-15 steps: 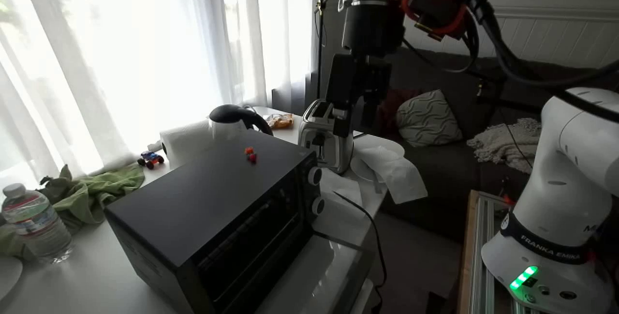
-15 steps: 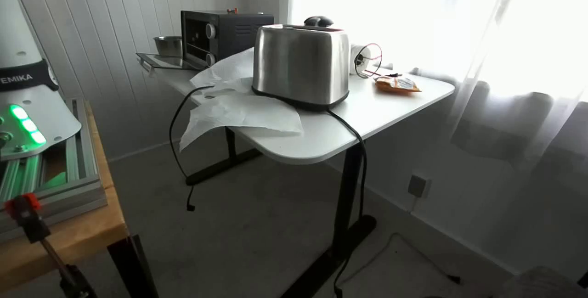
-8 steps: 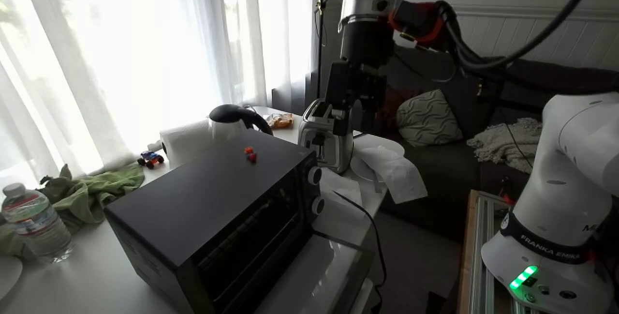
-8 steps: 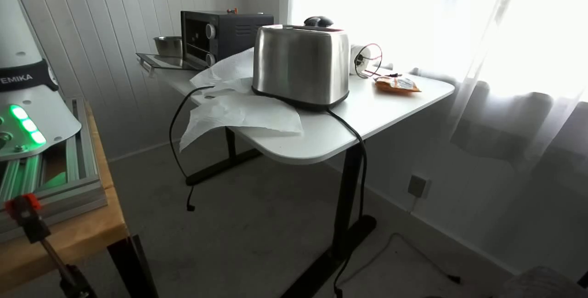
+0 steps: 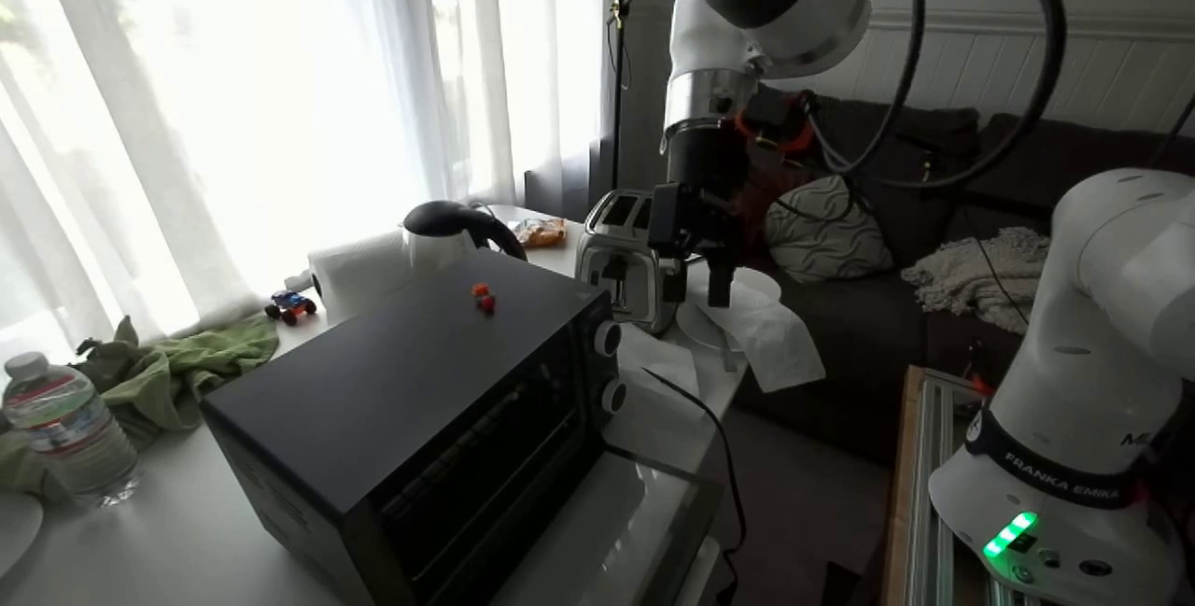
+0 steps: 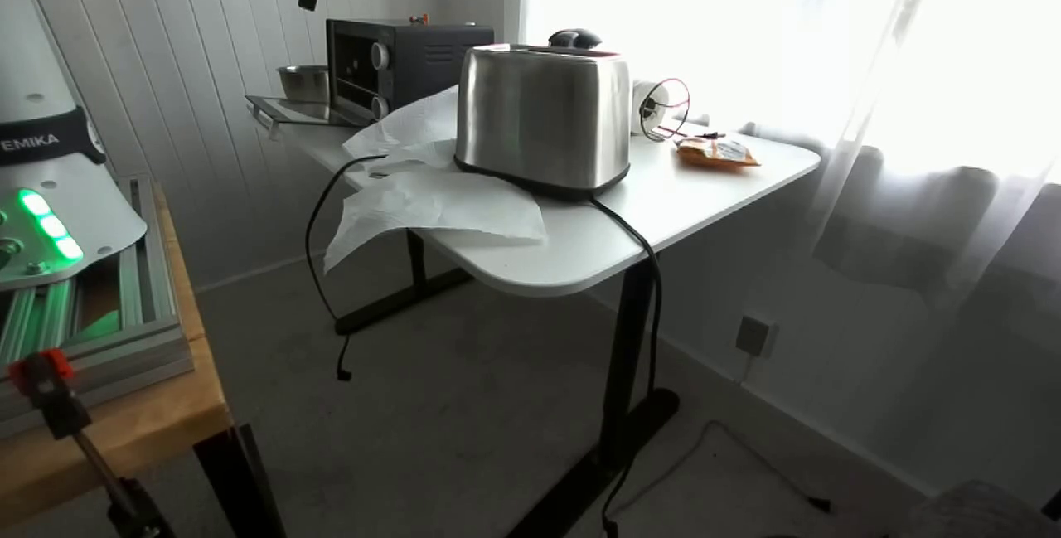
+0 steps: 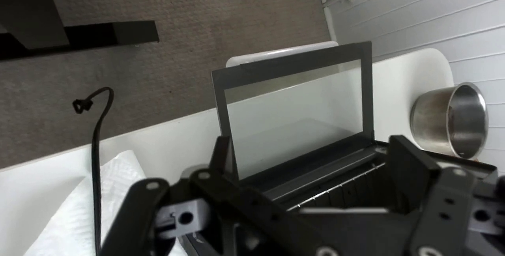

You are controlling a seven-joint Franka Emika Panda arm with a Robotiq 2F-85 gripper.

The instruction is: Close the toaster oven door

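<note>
The black toaster oven [image 5: 411, 373] stands on the white table with small red and orange bits on its top; it also shows in an exterior view [image 6: 431, 61]. Its glass door [image 5: 597, 522] is folded down flat, also in an exterior view [image 6: 307, 111] and in the wrist view [image 7: 296, 110]. The bar handle [image 7: 282, 53] runs along the door's outer edge, also in an exterior view [image 5: 700, 573]. My gripper [image 5: 697, 287] is open and empty, pointing down, higher than the door and apart from it. Its spread fingers [image 7: 311, 147] show in the wrist view, with an oven rack between them.
A silver toaster [image 5: 621, 284] stands beside the oven's knob end. Paper towels [image 5: 756, 317] and a black cord [image 5: 728, 457] hang over the table edge. A metal bowl [image 7: 449, 122] sits beyond the oven's far end. A water bottle [image 5: 70, 429] and kettle [image 5: 448, 237] stand behind.
My gripper has moved down and now shows at the top of an exterior view where it was out of frame. The oven and its door have not moved.
</note>
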